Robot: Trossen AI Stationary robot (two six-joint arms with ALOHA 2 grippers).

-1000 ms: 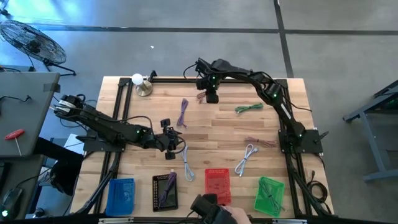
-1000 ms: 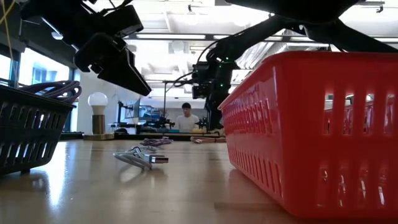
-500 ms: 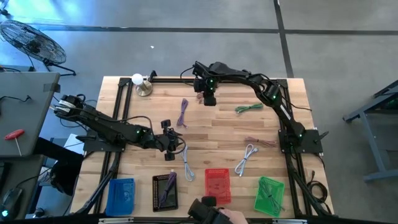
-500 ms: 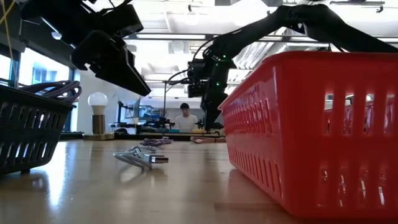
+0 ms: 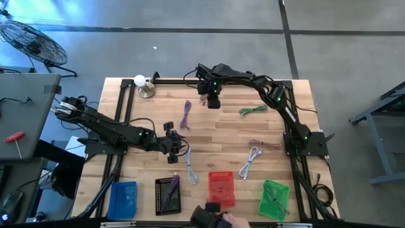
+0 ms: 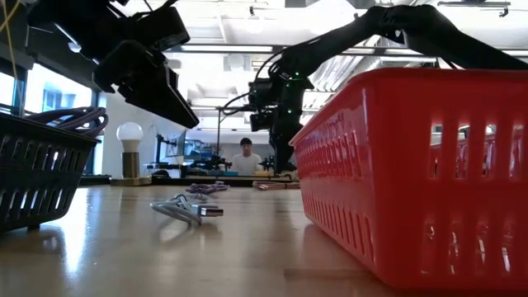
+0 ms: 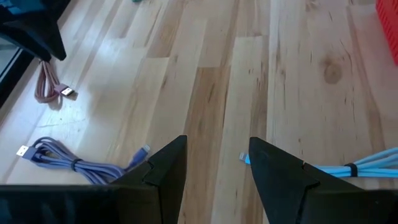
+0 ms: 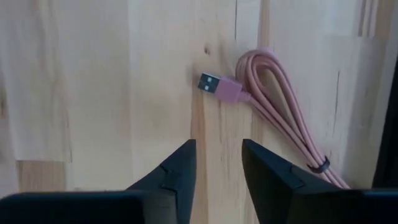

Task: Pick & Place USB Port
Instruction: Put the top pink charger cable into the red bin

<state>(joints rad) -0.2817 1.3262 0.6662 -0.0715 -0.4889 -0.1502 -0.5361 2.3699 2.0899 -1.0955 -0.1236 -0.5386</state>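
Observation:
A coiled pink USB cable (image 8: 280,118) lies flat on the wooden table near its far edge, its metal plug (image 8: 210,83) sticking out to one side. My right gripper (image 8: 217,152) hangs open just above the table beside it, pointing down (image 5: 213,102), with the plug just beyond its fingertips. My left gripper (image 7: 214,152) is open over the middle-left of the table (image 5: 175,151) and holds nothing. A light blue cable (image 7: 360,168) and a purple cable (image 7: 74,165) lie on either side of it.
Blue (image 5: 123,197), black (image 5: 168,195), red (image 5: 221,189) and green (image 5: 273,197) baskets line the near edge. Loose green (image 5: 253,110), white (image 5: 252,158) and brownish (image 5: 264,144) cables lie on the right half. A bulb lamp (image 5: 144,85) stands far left. A person's hand (image 5: 218,220) shows at the near edge.

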